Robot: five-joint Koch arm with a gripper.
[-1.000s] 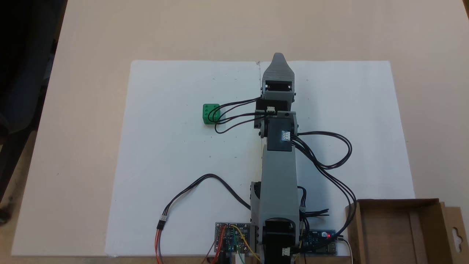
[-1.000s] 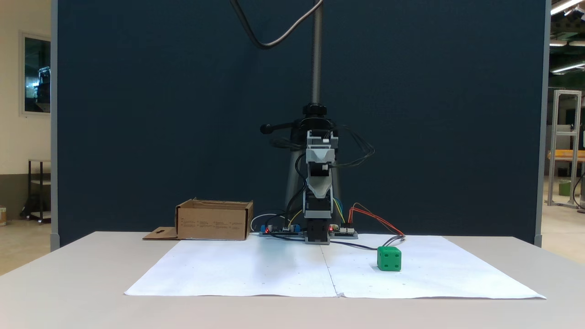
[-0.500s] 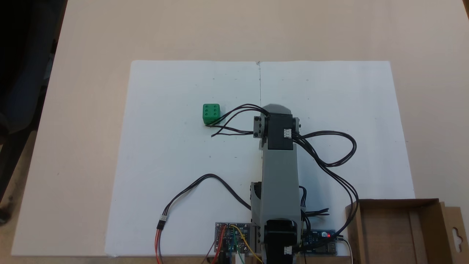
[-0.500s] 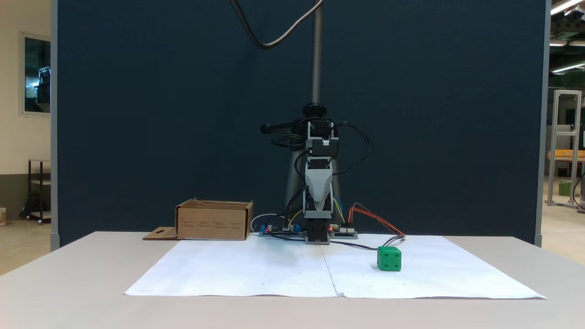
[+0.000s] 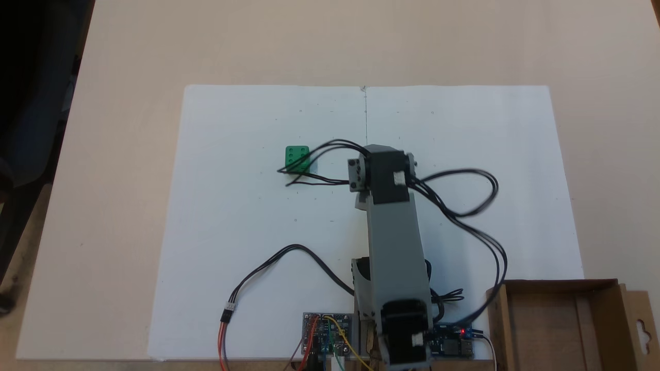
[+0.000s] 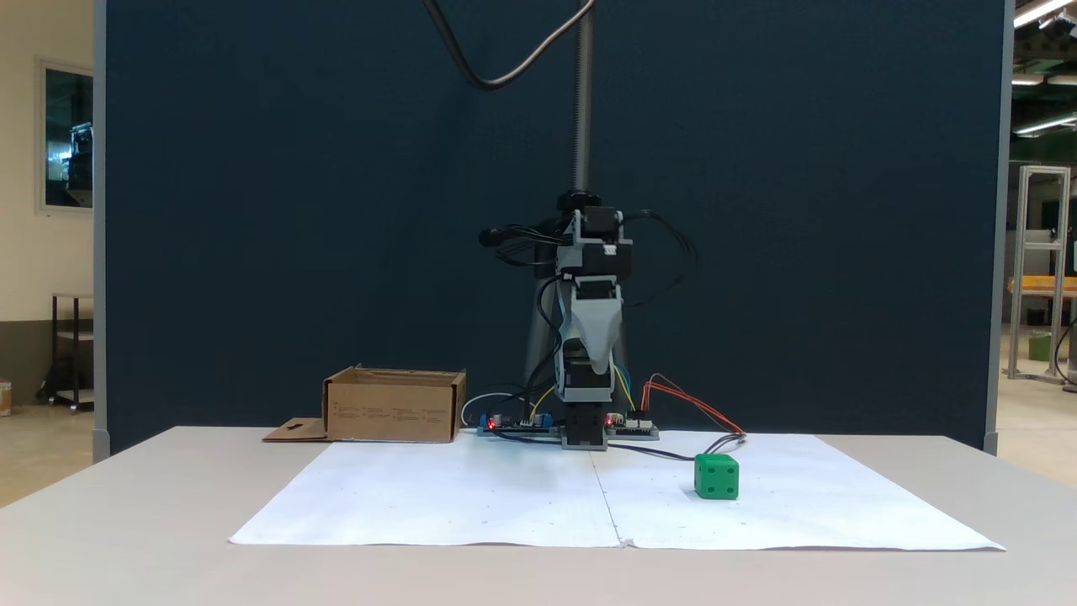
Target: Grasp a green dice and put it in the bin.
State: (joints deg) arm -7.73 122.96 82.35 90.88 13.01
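The green dice [image 5: 295,153] sits on the white paper, left of the arm in the view from above, with black cable loops crossing its near edge. From the front, the green dice [image 6: 717,476] lies right of the arm's base. My gripper [image 6: 598,367] hangs point-down high above the paper, well apart from the dice. Its jaws stand one behind the other, so only one grey face shows. The bin [image 5: 559,283], a brown cardboard box, stands at the bottom right corner; in the front view the bin [image 6: 394,409] is left of the base.
A white paper sheet [image 5: 247,232] covers the table's middle. Circuit boards [image 5: 327,332] and loose cables [image 5: 278,260] lie by the arm's base. Black cable loops [image 5: 469,206] bulge right of the arm. A stand pole [image 6: 580,93] rises behind it.
The arm pulled back from its forward stretch and the gripper swung to point down. The arm then turned slightly toward the dice's side. The dice has not moved.
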